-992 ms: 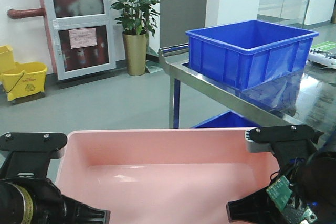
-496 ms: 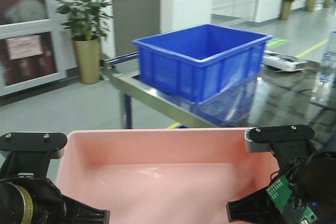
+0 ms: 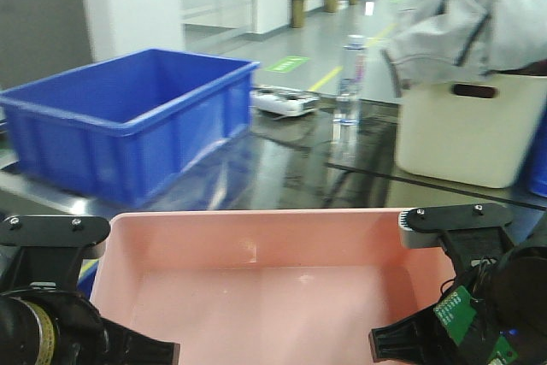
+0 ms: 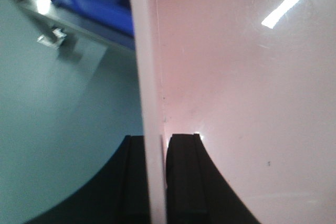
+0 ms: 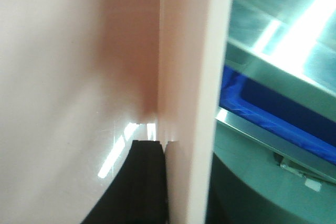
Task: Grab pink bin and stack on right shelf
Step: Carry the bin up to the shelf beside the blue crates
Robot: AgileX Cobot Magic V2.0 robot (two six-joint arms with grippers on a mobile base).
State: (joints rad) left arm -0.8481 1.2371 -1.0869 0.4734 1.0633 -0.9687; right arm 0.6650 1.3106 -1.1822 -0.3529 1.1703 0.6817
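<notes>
**Fig.: Pink bin carried between two grippers, facing the right shelf**

Foreground, L to R: the left gripper [image 4: 156,148] is clamped on the left wall of the pink bin [image 3: 256,297], w/ one black finger [image 4: 132,182] outside and one inside, narrowed to the wall's thickness. The bin is level, open side up, nothing in it. The right gripper [image 5: 164,150] pinches the opposite wall; only its inner finger [image 5: 147,182] shows clearly. Both wrist views show grey floor [image 4: 58,129] beside the bin.

Background, L to R: the right shelf [image 3: 299,168] lies just beyond the bin's far rim, its glossy dark top crossed by a black tape line [image 3: 385,179]. On it stand a blue crate [image 3: 120,117], a white device [image 3: 286,102] (blurred), a clear bottle [image 3: 349,83], and a cream bin [image 3: 466,130] w/ a handle slot and a grey garment [image 3: 479,14] heaped on top.
</notes>
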